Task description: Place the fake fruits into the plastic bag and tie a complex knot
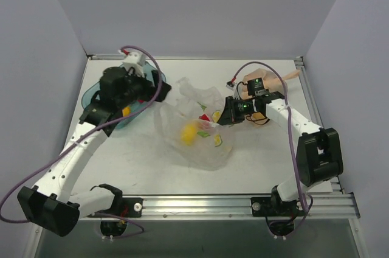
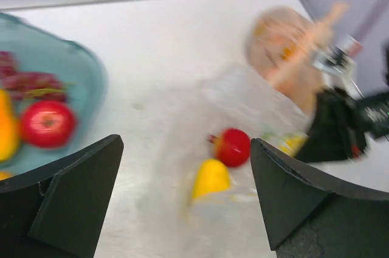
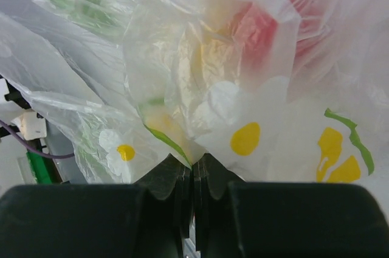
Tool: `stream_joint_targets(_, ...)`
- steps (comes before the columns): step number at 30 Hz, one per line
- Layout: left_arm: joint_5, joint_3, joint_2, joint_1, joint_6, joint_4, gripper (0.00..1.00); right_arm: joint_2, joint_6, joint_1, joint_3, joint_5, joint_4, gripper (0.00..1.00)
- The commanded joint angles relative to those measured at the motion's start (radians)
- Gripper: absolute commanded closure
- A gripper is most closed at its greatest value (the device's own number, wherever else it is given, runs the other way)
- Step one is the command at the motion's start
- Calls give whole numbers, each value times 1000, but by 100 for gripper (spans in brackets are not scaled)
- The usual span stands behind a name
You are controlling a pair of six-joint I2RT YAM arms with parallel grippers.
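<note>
Though blurred, fruits perhaps inside bag.

The top view looks down from above and behind me, far enough off to hold the whole table. My left wrist camera rides high over the table, facing out across it through my parted left gripper. It shares the teal tray and the plastic bag with the top view. My right wrist camera sits hard against the bag, whose film fills its frame above my right gripper.
</note>
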Motion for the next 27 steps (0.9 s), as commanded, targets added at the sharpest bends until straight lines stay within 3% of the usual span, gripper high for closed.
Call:
stream_joint_targets(1, -4, 33, -40, 188, 22, -78, 3, -61, -32, 24, 2, 42, -11, 100)
stream_joint_targets(5, -46, 34, 12, 327, 181, -133, 3, -72, -47, 55, 18, 90, -27, 100)
stream_joint_targets(10, -197, 91, 222, 355, 384, -177, 3, -70, -70, 81, 57, 146, -64, 100)
stream_joint_targets(20, -248, 267, 550, 426, 398, -144, 6, -46, -185, 109, 207, 275, -195, 100)
stream_joint_targets(27, -182, 398, 724, 440, 405, -165, 8, -41, -224, 141, 256, 295, -227, 100)
